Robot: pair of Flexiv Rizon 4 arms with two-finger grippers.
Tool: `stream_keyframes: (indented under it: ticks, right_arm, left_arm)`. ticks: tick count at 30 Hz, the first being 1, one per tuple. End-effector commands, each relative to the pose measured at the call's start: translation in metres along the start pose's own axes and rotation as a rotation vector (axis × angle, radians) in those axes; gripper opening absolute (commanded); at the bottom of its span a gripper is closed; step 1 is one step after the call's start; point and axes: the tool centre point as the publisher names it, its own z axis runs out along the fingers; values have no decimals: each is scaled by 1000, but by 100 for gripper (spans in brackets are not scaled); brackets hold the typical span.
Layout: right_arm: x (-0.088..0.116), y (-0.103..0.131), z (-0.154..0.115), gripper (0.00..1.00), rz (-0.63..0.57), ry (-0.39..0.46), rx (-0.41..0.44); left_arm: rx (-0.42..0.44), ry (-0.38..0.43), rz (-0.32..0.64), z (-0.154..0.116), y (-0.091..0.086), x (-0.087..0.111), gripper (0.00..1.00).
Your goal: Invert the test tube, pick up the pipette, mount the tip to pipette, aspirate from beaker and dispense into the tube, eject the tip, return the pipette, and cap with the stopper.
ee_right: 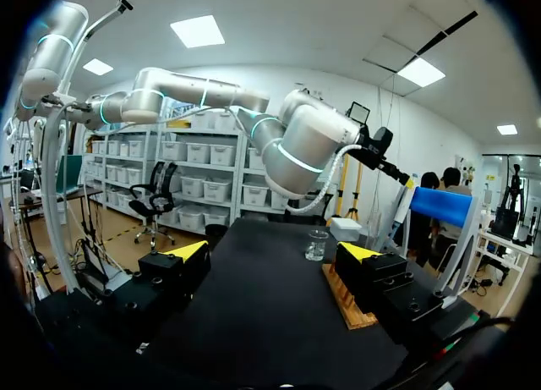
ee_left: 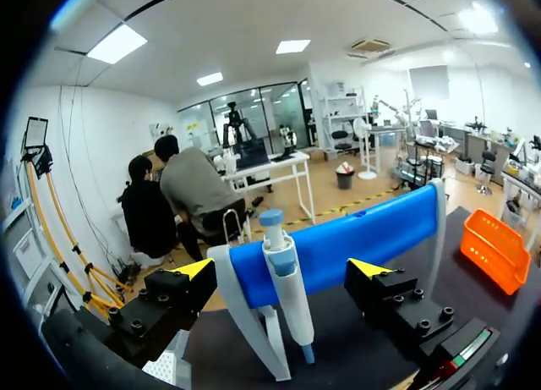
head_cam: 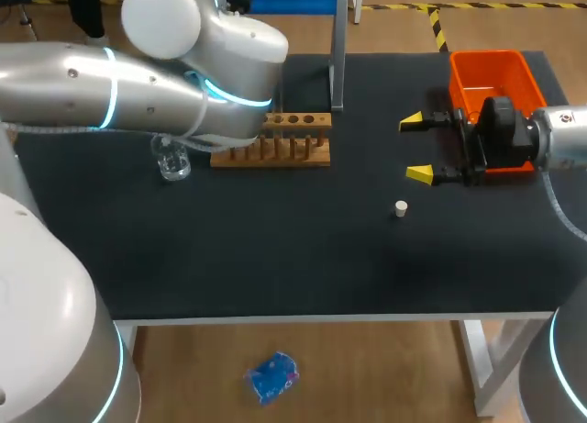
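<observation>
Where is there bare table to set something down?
The whole near strip of the table is bare, from the front edge up to the stopper, and so is the middle between the wooden rack and the right gripper. Crowded: the back left, with rack and beaker by the left arm, and the orange bin by the right gripper.

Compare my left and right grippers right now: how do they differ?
The left gripper faces the pipette hanging on the blue stand, framed between its fingers; the right gripper has only bare table between its own. The left gripper does not show in the head view; the right gripper hangs there beside the orange bin. Both are open and hold nothing.
</observation>
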Motion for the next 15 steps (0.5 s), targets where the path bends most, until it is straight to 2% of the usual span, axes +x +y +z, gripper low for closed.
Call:
stream_keyframes:
  ticks: [1,7,8,10,13,15]
  right_arm:
    - [0,0,-1,100,0,0,0]
    - [0,0,-1,100,0,0,0]
    - [0,0,-1,100,0,0,0]
    - [0,0,-1,100,0,0,0]
    - [0,0,-1,100,0,0,0]
    - [0,0,-1,100,0,0,0]
  left_arm:
    - [120,131,18,-37,12,-19,100]
    - [196,243,60,-73,9,-26,100]
    - [209,284,70,-81,8,-26,100]
    - [217,307,81,-89,7,-28,100]
    - [247,412,99,-107,7,-26,100]
    - [264,524,117,-120,7,-21,100]
